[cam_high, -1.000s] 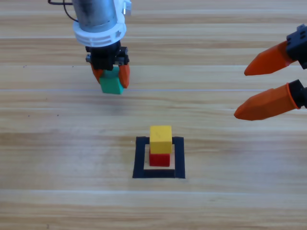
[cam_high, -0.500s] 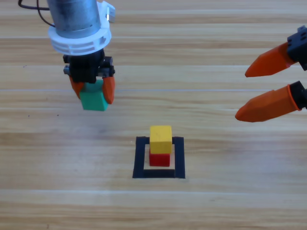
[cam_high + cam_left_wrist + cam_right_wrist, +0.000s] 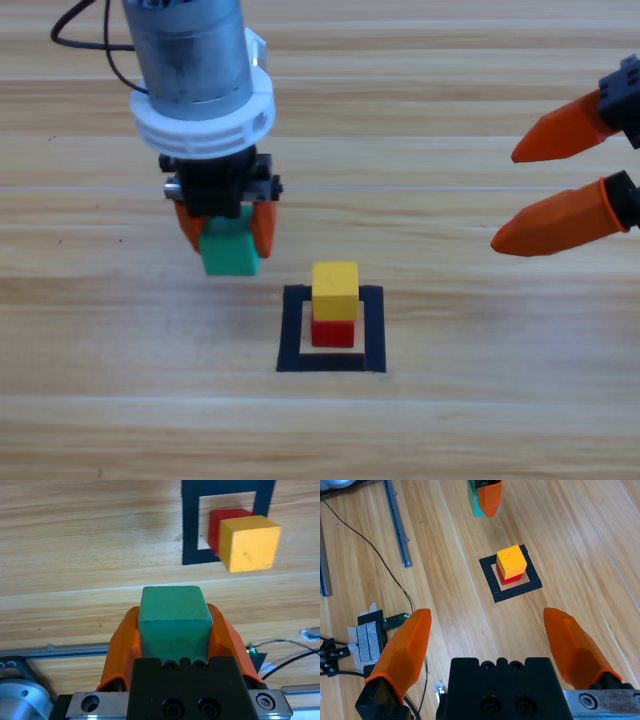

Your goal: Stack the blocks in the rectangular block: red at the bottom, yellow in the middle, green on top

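Your left gripper (image 3: 225,235) sits left of centre in the high view, its orange jaws clamped on the green cube (image 3: 230,251), one jaw on each side. In the left wrist view the same cube (image 3: 174,621) fills the lower middle of the frame, pinched between the jaws, and it appears to be lifted off the table, though how far is hard to judge.

The black tape square (image 3: 331,329) lies just below the centre of the high view. Inside it the red cube (image 3: 333,333) rests on the wood, with the yellow cube (image 3: 335,291) sitting on top of it. The green cube is to the upper left of that stack, near it but not touching and outside the tape.

Your right gripper (image 3: 535,190) waits at the right edge of the high view, its jaws spread wide with nothing between them. Its wrist view looks down at the stack in the upper middle of the frame.
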`<state>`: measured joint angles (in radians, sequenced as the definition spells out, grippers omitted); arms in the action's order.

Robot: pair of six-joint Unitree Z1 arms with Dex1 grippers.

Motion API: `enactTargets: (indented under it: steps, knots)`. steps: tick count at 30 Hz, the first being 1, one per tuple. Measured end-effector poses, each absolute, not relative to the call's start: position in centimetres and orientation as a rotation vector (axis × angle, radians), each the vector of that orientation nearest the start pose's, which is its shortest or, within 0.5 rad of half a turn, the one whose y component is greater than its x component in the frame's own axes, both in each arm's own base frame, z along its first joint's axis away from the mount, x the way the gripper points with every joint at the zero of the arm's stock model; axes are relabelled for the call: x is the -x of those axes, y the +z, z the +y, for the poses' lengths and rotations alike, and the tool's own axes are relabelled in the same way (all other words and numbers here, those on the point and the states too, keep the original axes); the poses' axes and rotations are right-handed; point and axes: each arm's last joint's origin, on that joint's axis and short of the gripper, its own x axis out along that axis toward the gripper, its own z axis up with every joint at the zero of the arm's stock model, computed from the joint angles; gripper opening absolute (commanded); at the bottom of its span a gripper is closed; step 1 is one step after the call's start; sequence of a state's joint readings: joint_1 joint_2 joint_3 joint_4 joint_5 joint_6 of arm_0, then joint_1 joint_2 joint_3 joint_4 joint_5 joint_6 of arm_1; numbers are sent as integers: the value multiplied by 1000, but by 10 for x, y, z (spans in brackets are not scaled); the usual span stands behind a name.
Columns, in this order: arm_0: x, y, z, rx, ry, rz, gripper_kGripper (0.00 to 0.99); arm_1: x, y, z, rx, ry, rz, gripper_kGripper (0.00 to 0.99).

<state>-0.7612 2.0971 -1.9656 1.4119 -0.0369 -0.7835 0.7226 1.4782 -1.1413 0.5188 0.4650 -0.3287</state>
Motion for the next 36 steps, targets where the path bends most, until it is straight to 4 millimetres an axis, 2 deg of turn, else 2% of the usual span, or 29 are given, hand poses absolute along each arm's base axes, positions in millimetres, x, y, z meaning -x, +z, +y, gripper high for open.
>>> enactTargets:
  steps: [5,12,16,36]
  knots:
    - [-289,324,-295,83,-48,1540,0,-186,348,193,387,1252,709,990]
    - [-302,297,-317,67,-26,1566,0,-186,348,193,387,1252,709,990]
    - [-307,291,-324,78,-19,1569,0,-186,348,193,387,1251,709,990]
    - [-318,276,-338,78,-21,1569,0,-186,348,193,386,1251,709,990]
